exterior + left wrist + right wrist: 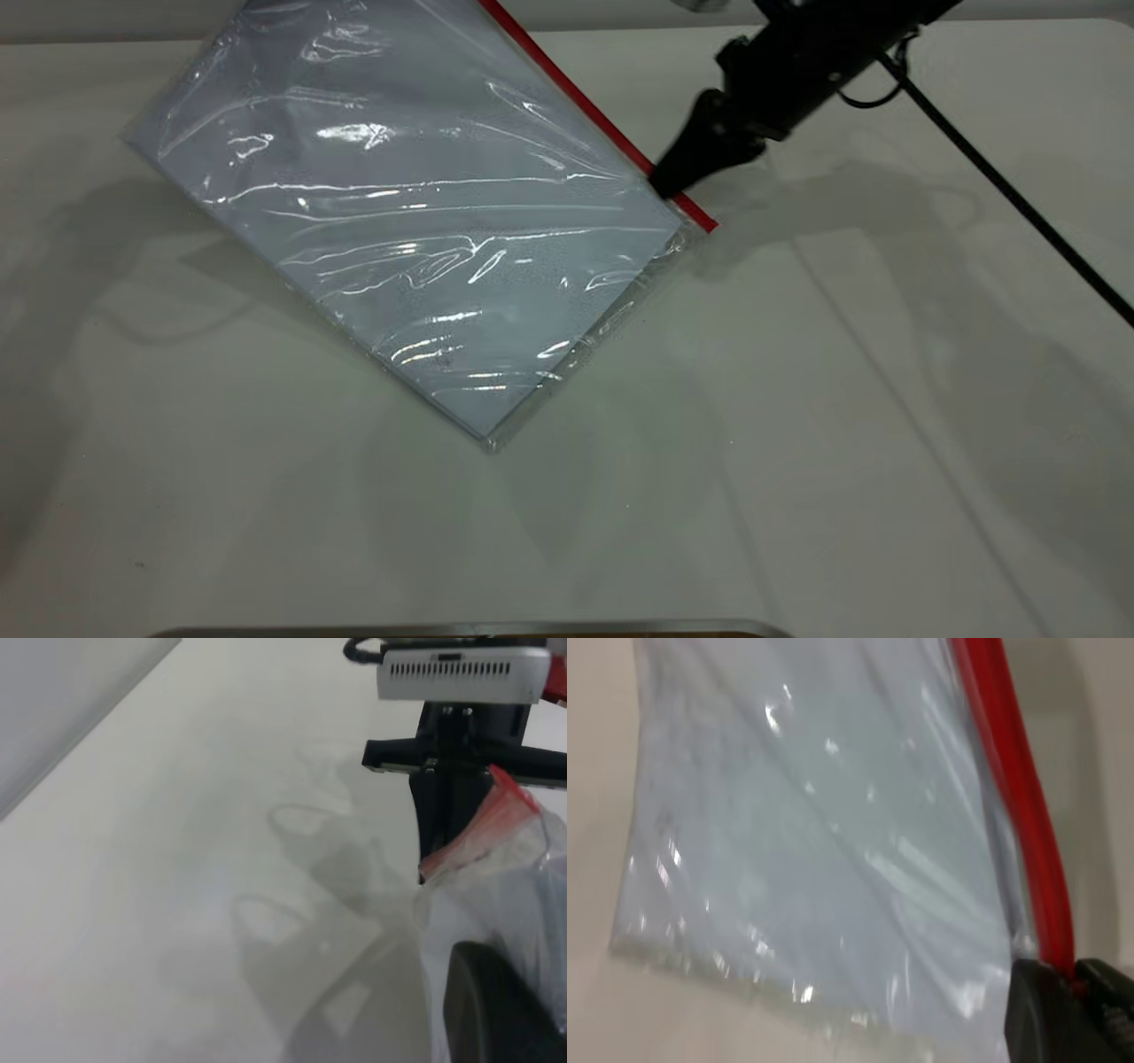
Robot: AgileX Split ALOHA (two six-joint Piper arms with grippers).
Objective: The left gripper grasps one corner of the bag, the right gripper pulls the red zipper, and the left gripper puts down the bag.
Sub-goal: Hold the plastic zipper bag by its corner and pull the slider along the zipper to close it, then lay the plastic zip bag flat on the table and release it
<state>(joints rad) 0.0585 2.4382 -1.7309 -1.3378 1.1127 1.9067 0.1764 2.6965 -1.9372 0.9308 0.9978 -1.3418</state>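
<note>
- Exterior view: the bag (416,221) slants across the far left of the bench (842,461), its near corner resting on the surface, its far end raised and running out of frame at the top edge.
- The red zipper (602,120) runs along the bag's right-hand long edge, diagonally from far-left to near-right, ending just past the arm tip.
- The right gripper (664,188) comes in from the upper right and its tip sits on the zipper line, close to the strip's near end.
- Right wrist view: the jaws are pinching the red strip (1028,815) between them; the strip's long axis leads straight away from the jaws, so a pull would run along that line.
- The slider tab itself cannot be made out; whether the jaws hold the tab or only the strip is unclear.
- Left wrist view: the left gripper (496,1001) shows as one dark finger against the bag's plastic (514,904), near the red-edged corner (483,828). Judged to be holding that corner, with its jaws closed on the plastic.
- The left gripper is out of frame in the exterior view.
</note>
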